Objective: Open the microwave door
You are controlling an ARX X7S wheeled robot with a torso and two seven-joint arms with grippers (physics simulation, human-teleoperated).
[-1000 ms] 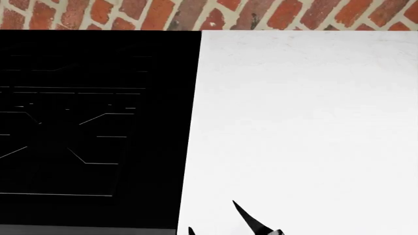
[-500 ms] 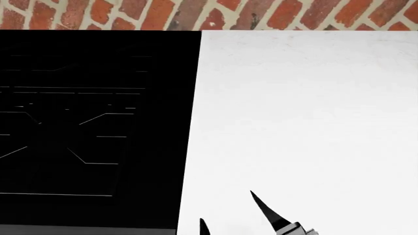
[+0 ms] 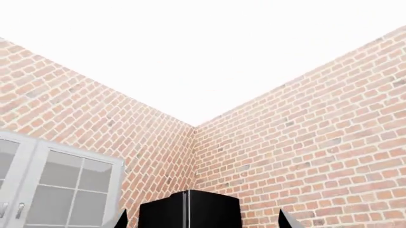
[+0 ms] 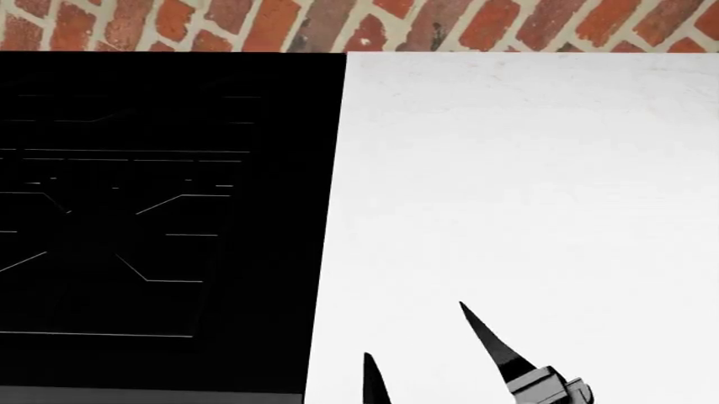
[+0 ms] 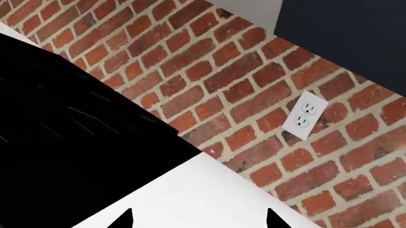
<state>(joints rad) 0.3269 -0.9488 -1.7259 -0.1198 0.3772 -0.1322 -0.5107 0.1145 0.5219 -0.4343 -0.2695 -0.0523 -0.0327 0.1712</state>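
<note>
Currently: right fingers spread over counter, microwave not confirmed

Presently the right gripper (image 4: 433,358) shows at the near edge of the head view, above the white counter (image 4: 528,185). Its two dark fingers (image 4: 490,338) stand well apart and hold nothing. They point toward the brick wall (image 4: 371,23) at the back. A black stove (image 4: 135,210) lies on the gripper's left, flush against the counter edge and clear of the fingers.

The right wrist view shows the same two tips spread, with counter, stove and wall ahead of them. A white outlet (image 5: 305,115) sits on the wall. Higher up the wall is a dark box (image 5: 345,33), far from the fingertips. I cannot tell whether it is the microwave; no door or handle shows in any view.

The left gripper (image 3: 204,222) is out of the head view. Its wrist view looks upward at a corner of the room, with only the two tips showing, apart and empty. Beyond them stand a black fridge (image 3: 189,209) and a glass-fronted cabinet (image 3: 57,190), neither in contact with the tips.
</note>
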